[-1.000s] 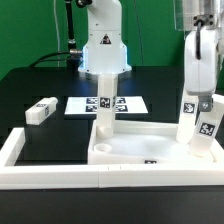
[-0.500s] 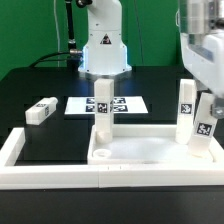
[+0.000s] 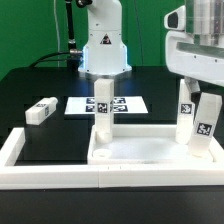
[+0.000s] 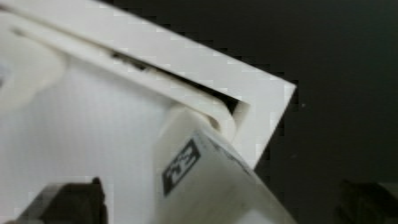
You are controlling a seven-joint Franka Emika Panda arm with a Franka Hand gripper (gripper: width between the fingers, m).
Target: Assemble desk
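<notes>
The white desk tabletop (image 3: 140,150) lies upside down against the front fence. One leg (image 3: 102,105) stands in its far left corner. Two more legs stand at the exterior view's right end, one upright (image 3: 186,112) and one slightly tilted (image 3: 208,122). A fourth leg (image 3: 41,110) lies loose on the black table at the exterior view's left. My gripper (image 3: 198,86) hovers just above the two right legs, open and empty. In the wrist view a tagged leg (image 4: 222,175) stands at the tabletop's corner (image 4: 214,70), between my spread fingers (image 4: 71,203) without touching them.
The marker board (image 3: 130,103) lies flat behind the tabletop. Low white fence bars run along the front (image 3: 110,178) and the exterior view's left (image 3: 12,146). The robot base (image 3: 103,45) stands at the back.
My gripper has opened and now sits slightly lower. The legs stay standing in the tabletop. The tabletop has shifted slightly toward the front fence with them.
</notes>
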